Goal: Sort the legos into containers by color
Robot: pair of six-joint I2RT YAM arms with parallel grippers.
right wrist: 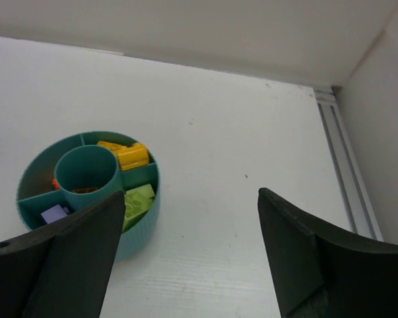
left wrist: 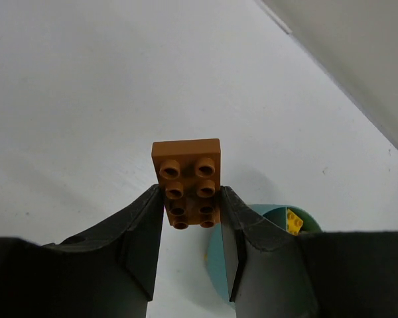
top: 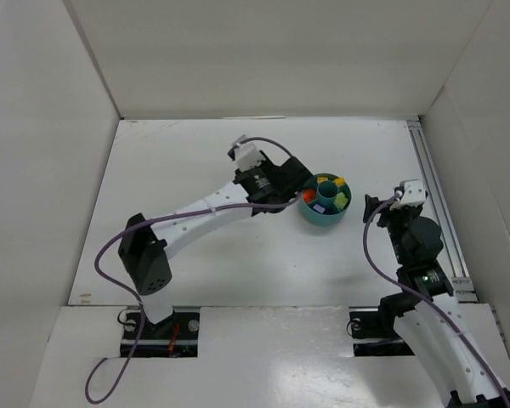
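Note:
My left gripper [left wrist: 191, 207] is shut on a brownish-orange lego [left wrist: 187, 177], held above the table just left of the teal tub [left wrist: 215, 260]. In the top view this gripper [top: 301, 192] sits at the tub's left rim [top: 325, 221]. The right wrist view shows the tub [right wrist: 138, 233] holding a yellow lego [right wrist: 126, 154], a lime green lego [right wrist: 138, 202], a red-orange lego [right wrist: 55, 184] and a pale lilac piece [right wrist: 54, 213] in separate wedges. Its central cup [right wrist: 86, 169] has something brown inside. My right gripper [right wrist: 189, 218] is open and empty, right of the tub [top: 372, 208].
White walls enclose the table on the left, back and right. A metal rail [top: 431, 191] runs along the right edge, also seen in the right wrist view [right wrist: 345, 172]. A yellow lego [left wrist: 294, 222] shows in the tub beside my left finger.

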